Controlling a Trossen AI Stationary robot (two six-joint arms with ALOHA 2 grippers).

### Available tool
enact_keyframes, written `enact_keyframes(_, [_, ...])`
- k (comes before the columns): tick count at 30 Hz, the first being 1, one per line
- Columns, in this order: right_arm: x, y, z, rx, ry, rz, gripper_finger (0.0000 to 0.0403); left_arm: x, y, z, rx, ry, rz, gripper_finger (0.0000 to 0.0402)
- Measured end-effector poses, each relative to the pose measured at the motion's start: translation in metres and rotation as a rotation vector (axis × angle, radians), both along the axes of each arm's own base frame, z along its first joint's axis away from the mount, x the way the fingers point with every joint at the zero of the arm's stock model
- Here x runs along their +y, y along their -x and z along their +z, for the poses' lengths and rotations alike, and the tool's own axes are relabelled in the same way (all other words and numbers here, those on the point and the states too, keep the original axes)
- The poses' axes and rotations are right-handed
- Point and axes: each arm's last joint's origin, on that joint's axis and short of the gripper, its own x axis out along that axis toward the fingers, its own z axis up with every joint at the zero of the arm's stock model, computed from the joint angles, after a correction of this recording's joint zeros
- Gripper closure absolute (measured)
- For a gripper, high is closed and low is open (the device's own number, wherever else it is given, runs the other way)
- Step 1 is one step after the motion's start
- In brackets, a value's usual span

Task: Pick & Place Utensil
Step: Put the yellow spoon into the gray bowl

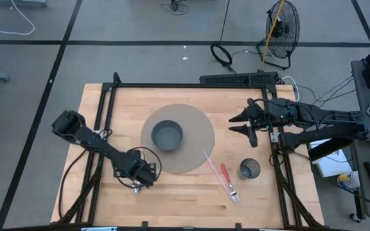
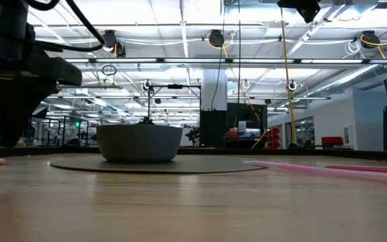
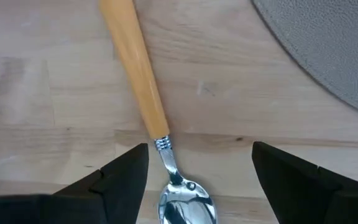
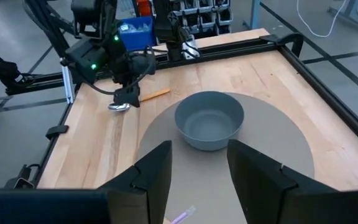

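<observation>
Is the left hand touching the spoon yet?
Apart. The left wrist view shows the left hand open, fingers either side of the spoon with bare table between.

Wooden-handled metal spoon (image 3: pixel 151 112) flat on the table, just beside the round mat (image 3: pixel 328 50).

The table (image 1: pixel 185 192) is pale wood planks with visible grain and a smooth, low-sheen finish, and the round mat (image 1: pixel 198 138) on it looks like grey matt stuff with a fine pebbly texture. The spoon (image 3: pixel 148 112) has a smooth, light wooden handle and a polished, mirror-shiny metal bowl, while the grey bowl (image 4: pixel 209 119) on the mat is smooth and matt, could be plastic or ceramic, can't tell. The cup (image 1: pixel 249 169) at the near right is see-through, glass or clear plastic, and the pink (image 1: pixel 211 160) and red (image 1: pixel 226 176) utensils beside it look like plastic.
</observation>
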Motion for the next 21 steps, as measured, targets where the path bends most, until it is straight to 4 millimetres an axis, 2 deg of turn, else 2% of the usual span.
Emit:
enact_keyframes(6, [0.000, 0.000, 0.000, -0.001, -0.012, -0.006, 0.0250, -0.001, 0.008, 0.000, 0.049, -0.029, 0.006, 0.0108])
enact_keyframes(11, [0.000, 0.000, 0.000, -0.001, -0.019, -0.010, 0.0250, -0.002, 0.014, -0.025, -0.004, 0.047, 0.014, 0.0111])
enact_keyframes(15, [0.000, 0.000, 0.000, 0.000, -0.026, -0.013, 0.0250, -0.002, 0.018, -0.037, -0.092, 0.073, 0.051, 0.0133])
enact_keyframes(21, [0.000, 0.000, 0.000, -0.001, -0.036, -0.018, 0.0250, -0.003, 0.022, -0.035, -0.088, 0.052, 0.063, 0.0172])
